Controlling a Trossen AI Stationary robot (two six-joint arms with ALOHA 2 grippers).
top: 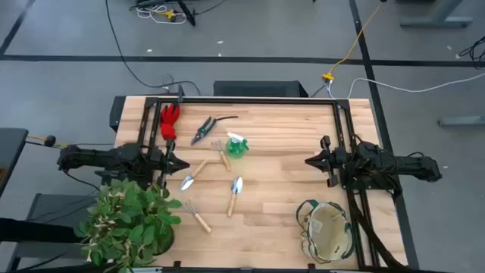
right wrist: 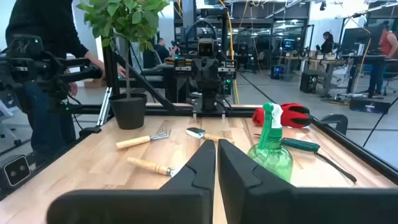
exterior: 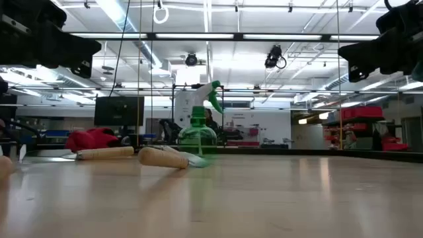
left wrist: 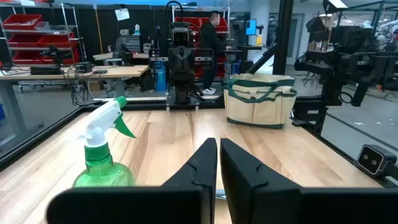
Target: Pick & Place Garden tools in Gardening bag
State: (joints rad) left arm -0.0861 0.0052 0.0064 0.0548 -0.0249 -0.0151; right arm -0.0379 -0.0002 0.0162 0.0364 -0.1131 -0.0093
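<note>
The left gripper [left wrist: 217, 163] fills the foreground of its own wrist view, its jaws pressed together on nothing, with the green-and-white spray bottle [left wrist: 102, 152] just beyond it to one side. The right gripper [right wrist: 216, 163] is likewise closed and empty. In the high view both arms wait at opposite edges of the wooden bench [top: 280, 197], the left gripper [top: 176, 164] and the right gripper [top: 312, 161] pointing at each other across it. Between them lie the tools, all apart from either set of jaws: the red gloves [top: 169, 121] and the dark pruning shears [top: 206, 127] toward the far edge, the spray bottle [top: 238, 145] in the middle, a hand rake [top: 222, 155] beside it, two silver trowels [top: 190, 178] [top: 236, 193] nearer the front, and another rake [top: 196, 216] next to the leafy potted plant [top: 129, 224] at the front left corner. The beige gardening bag [top: 327, 231] with dark green trim stands at the front right corner, below the right arm, its mouth open. A black frame borders the bench. Beyond it the room shows grey flooring with cables, ceiling strip lights, red bins on shelving and people standing at desks. No legible writing can be made out.
</note>
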